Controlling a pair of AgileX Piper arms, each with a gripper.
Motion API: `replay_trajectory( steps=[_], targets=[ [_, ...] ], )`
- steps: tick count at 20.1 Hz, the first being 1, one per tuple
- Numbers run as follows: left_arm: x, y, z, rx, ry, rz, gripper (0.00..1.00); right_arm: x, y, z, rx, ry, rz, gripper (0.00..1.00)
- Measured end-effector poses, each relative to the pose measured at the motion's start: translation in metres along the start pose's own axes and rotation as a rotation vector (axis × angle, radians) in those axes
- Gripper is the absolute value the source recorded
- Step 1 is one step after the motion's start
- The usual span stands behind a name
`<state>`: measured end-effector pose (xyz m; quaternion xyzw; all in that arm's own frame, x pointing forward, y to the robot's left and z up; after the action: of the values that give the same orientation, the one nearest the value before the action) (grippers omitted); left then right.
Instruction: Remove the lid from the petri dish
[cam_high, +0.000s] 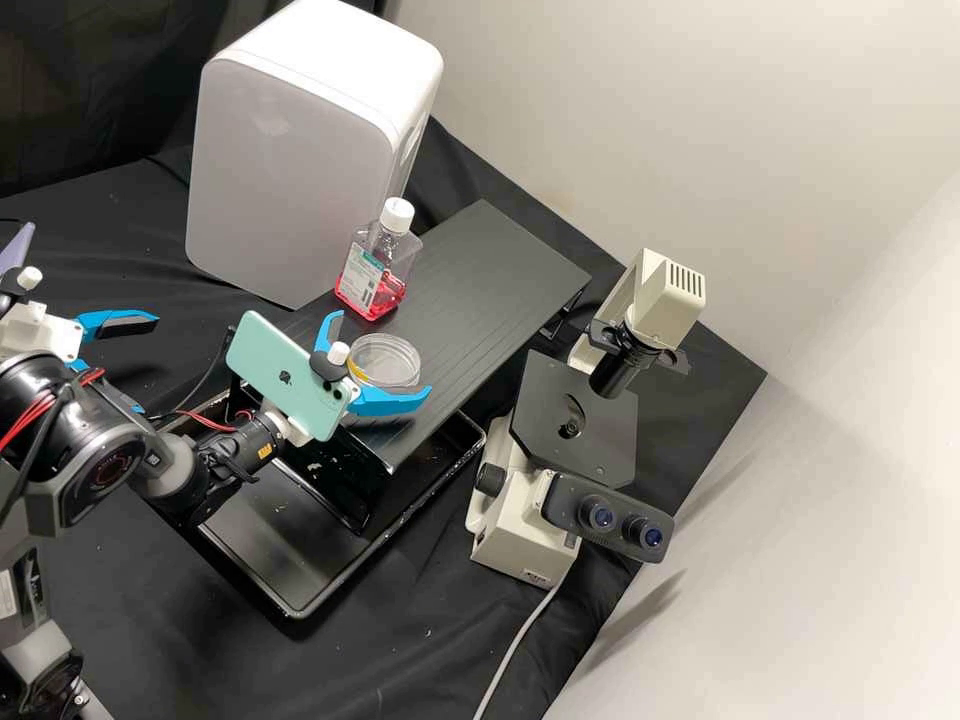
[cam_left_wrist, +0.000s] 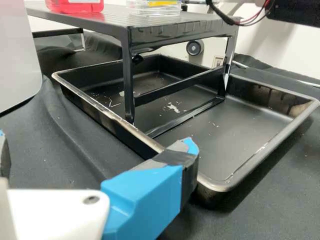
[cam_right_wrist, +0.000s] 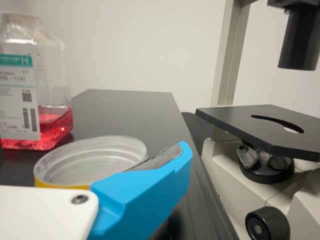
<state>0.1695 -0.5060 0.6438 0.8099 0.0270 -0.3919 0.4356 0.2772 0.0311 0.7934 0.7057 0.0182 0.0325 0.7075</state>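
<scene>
- Fingers (cam_high: 398, 402) of my right gripper (cam_high: 381, 354) stand apart, straddling the dish (cam_high: 388, 360) at the rack's (cam_high: 480, 270) near edge.
- My left gripper (cam_left_wrist: 95, 150) is spread too, beside the tray (cam_left_wrist: 235, 135).

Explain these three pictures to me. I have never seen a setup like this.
These are two robot arms at a lab bench. The big picture looks down from a fixed camera; the other two come from cameras on each arm's wrist. The right gripper, with blue fingers, stands open around a petri dish on a raised black shelf, beside a flask of pink liquid. It holds nothing yet, and the lid looks still on. The left gripper is open, low beside a black tray. A microscope and a white box stand nearby.
</scene>
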Motion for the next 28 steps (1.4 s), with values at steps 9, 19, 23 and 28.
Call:
replay_trajectory(
  steps=[9, 19, 23, 28],
  targets=[
    [0.0000, 0.0000, 0.0000, 0.000, 0.000, 0.000, 1.00, 0.0020, -0.0019, 0.0020, -0.006, -0.008, -0.004, 1.00],
    [0.0000, 0.0000, 0.0000, 0.000, 0.000, 0.000, 1.00, 0.0095, -0.0017, 0.0014, -0.005, 0.000, 0.003, 1.00],
    [0.0002, -0.0010, 0.0001, 0.001, -0.001, -0.005, 1.00, 0.0096, -0.0026, 0.0022, -0.005, -0.004, 0.000, 1.00],
    [0.0003, -0.0013, 0.0004, 0.000, -0.001, -0.005, 1.00, 0.0102, -0.0051, 0.0047, -0.006, -0.012, -0.009, 0.00]
  ],
)
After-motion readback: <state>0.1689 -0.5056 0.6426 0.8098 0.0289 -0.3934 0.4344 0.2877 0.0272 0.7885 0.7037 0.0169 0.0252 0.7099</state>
